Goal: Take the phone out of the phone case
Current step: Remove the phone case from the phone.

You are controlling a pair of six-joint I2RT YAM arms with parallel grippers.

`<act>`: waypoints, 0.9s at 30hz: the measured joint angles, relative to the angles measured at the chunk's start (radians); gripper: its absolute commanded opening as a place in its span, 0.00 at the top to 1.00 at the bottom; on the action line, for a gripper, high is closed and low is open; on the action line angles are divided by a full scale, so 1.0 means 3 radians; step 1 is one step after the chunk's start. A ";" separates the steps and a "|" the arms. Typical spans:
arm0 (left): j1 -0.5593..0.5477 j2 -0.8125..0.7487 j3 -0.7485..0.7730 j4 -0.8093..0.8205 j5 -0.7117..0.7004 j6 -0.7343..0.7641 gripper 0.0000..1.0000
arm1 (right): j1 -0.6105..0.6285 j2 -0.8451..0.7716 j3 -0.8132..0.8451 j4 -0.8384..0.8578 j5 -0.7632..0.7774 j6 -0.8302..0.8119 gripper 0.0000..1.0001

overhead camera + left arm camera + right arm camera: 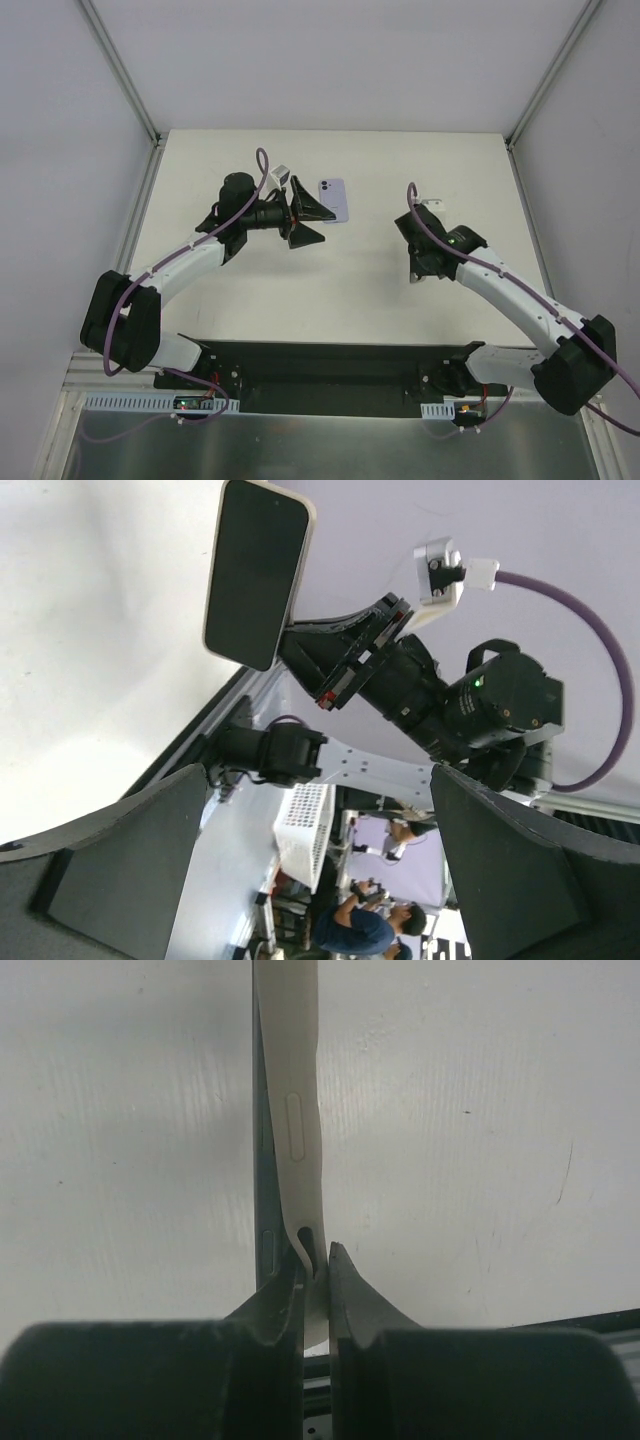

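Observation:
My right gripper (316, 1260) is shut on the edge of a white phone case (298, 1110). The case bows away from the dark side of the phone (262, 1160) next to it. In the left wrist view the same phone (255, 570) shows its dark screen with a cream rim, held up above the table by the right gripper (350, 650). In the top view the right gripper (415, 256) is right of centre. My left gripper (326, 227) is open and empty. Its fingers (130, 850) are spread wide beside a purple phone (333, 200) lying back up on the table.
The white table (330, 290) is walled on the left, right and far sides. The black base plate (320, 365) runs along the near edge. A purple cable (590, 630) loops over the right arm.

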 measured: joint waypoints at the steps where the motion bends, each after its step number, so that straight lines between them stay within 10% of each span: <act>1: 0.0000 0.0000 0.0025 -0.0131 -0.0015 0.0074 0.08 | 0.0001 0.0061 0.0000 -0.0024 -0.0001 -0.0038 0.99; 27: 0.0000 0.0000 0.0079 -0.0668 -0.0083 0.0418 0.08 | 0.0079 0.0905 -0.0134 0.0336 -0.0525 -0.0459 0.91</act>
